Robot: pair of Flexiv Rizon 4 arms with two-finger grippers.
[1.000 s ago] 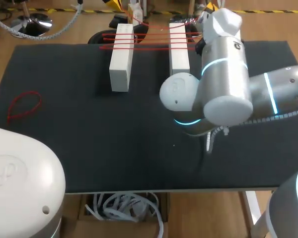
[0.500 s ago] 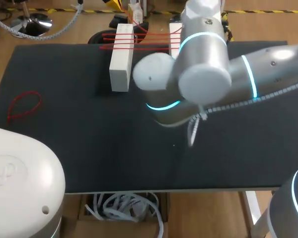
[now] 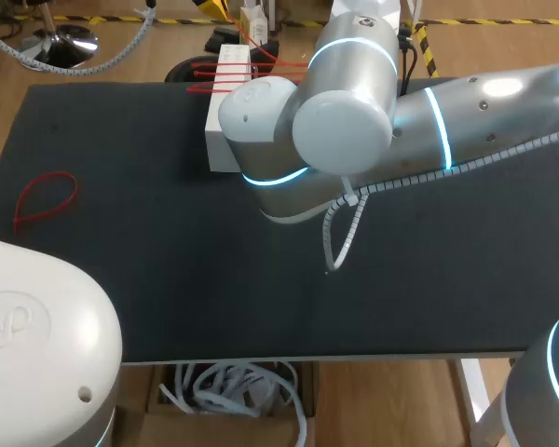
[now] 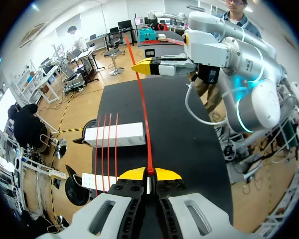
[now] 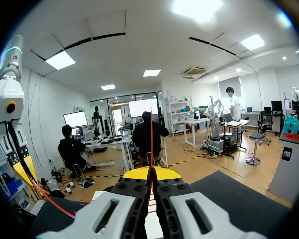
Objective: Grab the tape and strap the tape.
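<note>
Head view, from the left: a loose red loop (image 3: 47, 197) lies flat on the black table (image 3: 121, 279), well apart from everything else. Next come the white blocks (image 3: 225, 130), only one of them showing, with wound strands (image 3: 210, 76) of tape crossing its far end. My right arm (image 3: 354, 102) reaches in past the middle and hides the second block and, I think, both pincers.

Left wrist view settles the rest. My left pincer (image 4: 148, 173) is clamped on the red tape (image 4: 143, 109), its yellow tips pinching it from both sides. From there the tape runs straight ahead as one thin taut line, lifted off the table, to my right pincer (image 4: 162, 66), which grips it with tips together. So its long axis goes from pincer to pincer, parallel to the four strands already over the blocks and just beside them, near the blocks' ends. Right wrist view agrees: tips closed on the strand.

The coming lap, as I judge it, turns on bringing this line sideways and down across both blocks, each arm holding one end. The tape looks narrow, glossy and springy.
</note>
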